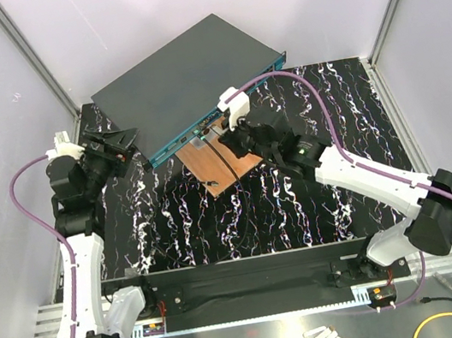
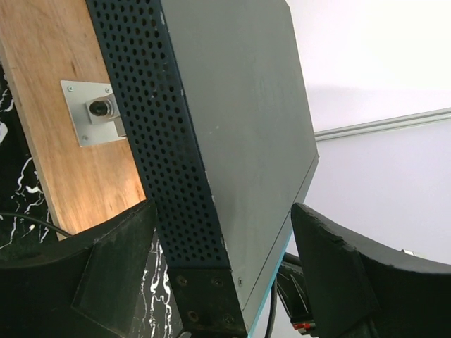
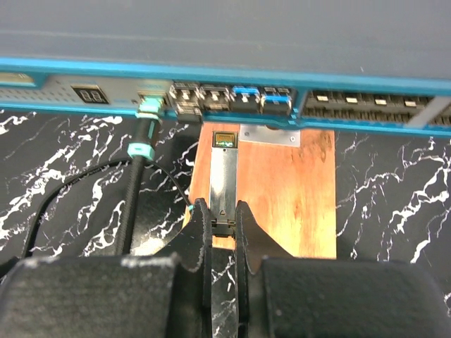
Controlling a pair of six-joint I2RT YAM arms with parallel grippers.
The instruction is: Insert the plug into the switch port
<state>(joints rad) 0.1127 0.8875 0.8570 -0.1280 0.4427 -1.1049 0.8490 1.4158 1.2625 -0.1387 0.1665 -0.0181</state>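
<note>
Right claw pinches plug, tip just short of the switch port row, over wooden board. Black cable sits in a port to its left. Left claw wide, straddling switch corner. Marbled worktop beneath.

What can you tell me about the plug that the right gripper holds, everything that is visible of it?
The plug is a slim, flat, rectangular bar that looks like bare silver metal, with gold contacts on a small dark patch at its far end. The right gripper is shut on its rear end, one of the jaws on each side. It lies over the brown wooden board; I cannot tell whether it touches it. Its contact end points at the row of ports in the teal front of the switch, not yet in any port.
</note>
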